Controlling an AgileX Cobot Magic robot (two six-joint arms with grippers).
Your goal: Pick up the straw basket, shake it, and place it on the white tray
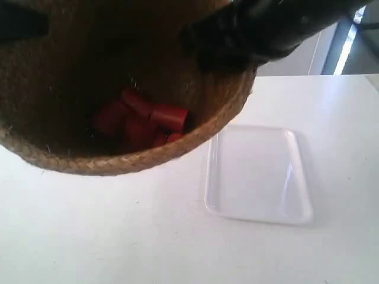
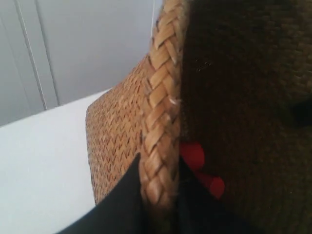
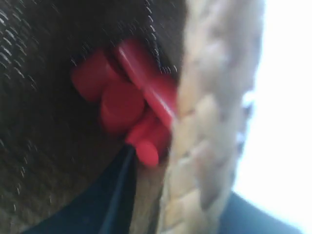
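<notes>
Two claws hold the straw basket: left claw and right claw each pinch its braided rim, one finger inside, one outside. The basket is raised off the bench and tilted; red blocks lie inside near both claws. The white tray rests on the bench below them, untouched.

Left fingers clamped, right fingers — blurred — apparently clamped too.

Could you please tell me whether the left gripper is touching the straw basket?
Touching: the left wrist view shows the left gripper clamped on the straw basket, one dark finger against each side of its braided rim.
</notes>
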